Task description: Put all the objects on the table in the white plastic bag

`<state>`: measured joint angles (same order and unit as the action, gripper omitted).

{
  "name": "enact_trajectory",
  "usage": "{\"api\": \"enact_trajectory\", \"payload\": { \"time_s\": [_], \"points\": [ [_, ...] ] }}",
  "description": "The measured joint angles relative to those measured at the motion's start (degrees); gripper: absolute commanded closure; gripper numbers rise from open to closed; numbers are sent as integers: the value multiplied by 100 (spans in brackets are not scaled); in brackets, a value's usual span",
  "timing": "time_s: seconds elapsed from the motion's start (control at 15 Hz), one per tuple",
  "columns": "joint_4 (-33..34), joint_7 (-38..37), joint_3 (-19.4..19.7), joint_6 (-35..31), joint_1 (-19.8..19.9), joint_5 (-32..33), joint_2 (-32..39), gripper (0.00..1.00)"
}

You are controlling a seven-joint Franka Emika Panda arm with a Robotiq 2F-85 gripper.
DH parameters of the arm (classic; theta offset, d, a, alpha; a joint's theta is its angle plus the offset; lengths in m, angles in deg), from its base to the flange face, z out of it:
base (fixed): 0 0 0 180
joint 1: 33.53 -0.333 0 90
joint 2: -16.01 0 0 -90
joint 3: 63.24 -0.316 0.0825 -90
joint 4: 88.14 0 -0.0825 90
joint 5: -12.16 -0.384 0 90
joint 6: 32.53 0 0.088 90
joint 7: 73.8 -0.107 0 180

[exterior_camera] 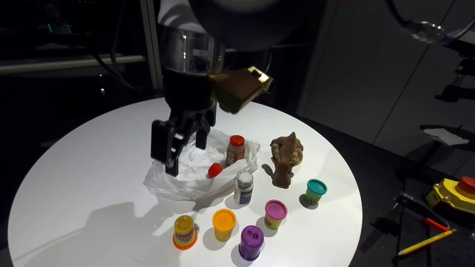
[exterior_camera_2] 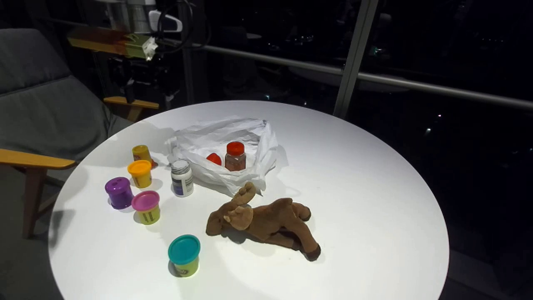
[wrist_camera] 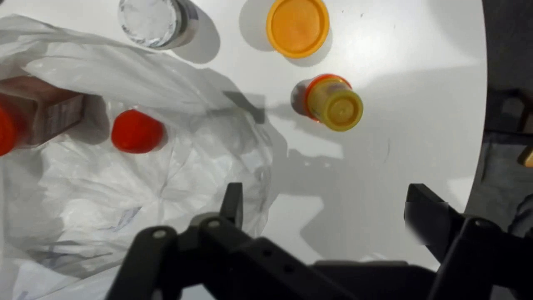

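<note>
My gripper (wrist_camera: 325,189) stands open above the white table (exterior_camera: 55,178), nothing between its fingers; its left finger (wrist_camera: 232,204) overlaps the bag's edge in the wrist view. The white plastic bag (exterior_camera: 193,187) lies spread with its mouth upward. Inside it are a red-capped jar (exterior_camera: 235,152) and a small red object (exterior_camera: 215,170). Outside, a white bottle (exterior_camera: 243,191) stands close to the bag. Around it are a yellow cup (exterior_camera: 184,228) on its orange base, an orange cup (exterior_camera: 224,222), a purple cup (exterior_camera: 251,241), a pink cup (exterior_camera: 275,211) and a teal cup (exterior_camera: 315,189). A brown plush animal (exterior_camera_2: 270,221) lies beside the bag.
A grey chair (exterior_camera_2: 41,100) with wooden arms stands by the table's edge. A window rail (exterior_camera_2: 416,84) runs behind the table. Off the table, a yellow box with a red button (exterior_camera: 454,194) and a pencil (exterior_camera: 426,241) lie on a dark surface.
</note>
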<state>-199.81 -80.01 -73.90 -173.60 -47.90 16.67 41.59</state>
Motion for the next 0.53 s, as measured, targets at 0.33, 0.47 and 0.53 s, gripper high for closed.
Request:
{"api": "enact_trajectory", "payload": {
  "time_s": [0.33,0.47,0.53],
  "points": [
    [-370,-38,-3,-269,-495,119,377,0],
    [-422,-39,-5,-378,-642,122,486,0],
    [-439,-39,-5,-464,-698,135,525,0]
  ]
}}
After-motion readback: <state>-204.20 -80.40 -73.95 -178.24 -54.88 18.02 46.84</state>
